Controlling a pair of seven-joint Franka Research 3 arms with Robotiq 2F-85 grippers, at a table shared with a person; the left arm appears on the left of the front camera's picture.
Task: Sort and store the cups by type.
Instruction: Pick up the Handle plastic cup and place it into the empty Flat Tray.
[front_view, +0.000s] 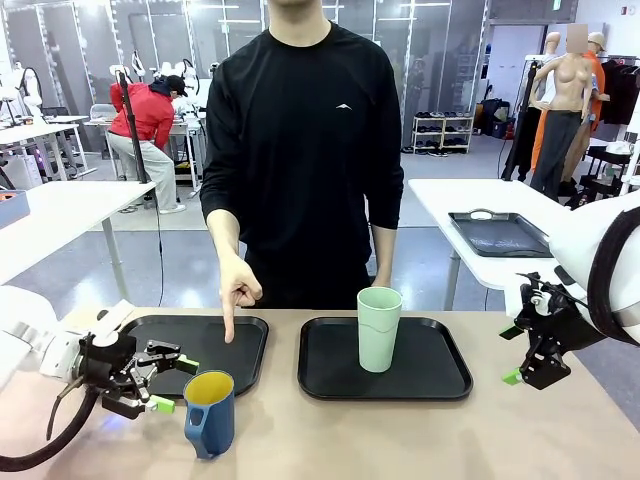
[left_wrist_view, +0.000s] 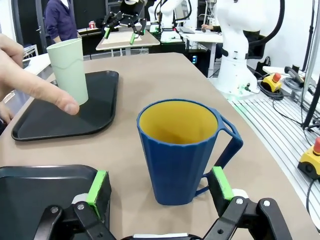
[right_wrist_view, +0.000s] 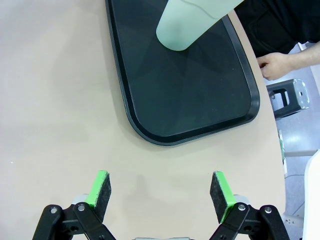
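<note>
Left gripper (front_view: 166, 382) stands released beside your blue cup (front_view: 209, 412) on the table; the mint tumbler (front_view: 379, 328) stands upright in the right tray (front_view: 440, 375). Left wrist: cup (left_wrist_view: 181, 150) sits ungripped just ahead of spread fingers. Right wrist: right gripper (right_wrist_view: 161, 192) released over bare table.

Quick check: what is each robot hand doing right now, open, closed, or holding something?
Left hand: open, holding nothing, its fingers just short of the blue cup.
Right hand: open, empty, above bare table.

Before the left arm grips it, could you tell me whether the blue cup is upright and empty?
Upright and empty: the blue cup stands on the table, its yellow inside bare.
</note>
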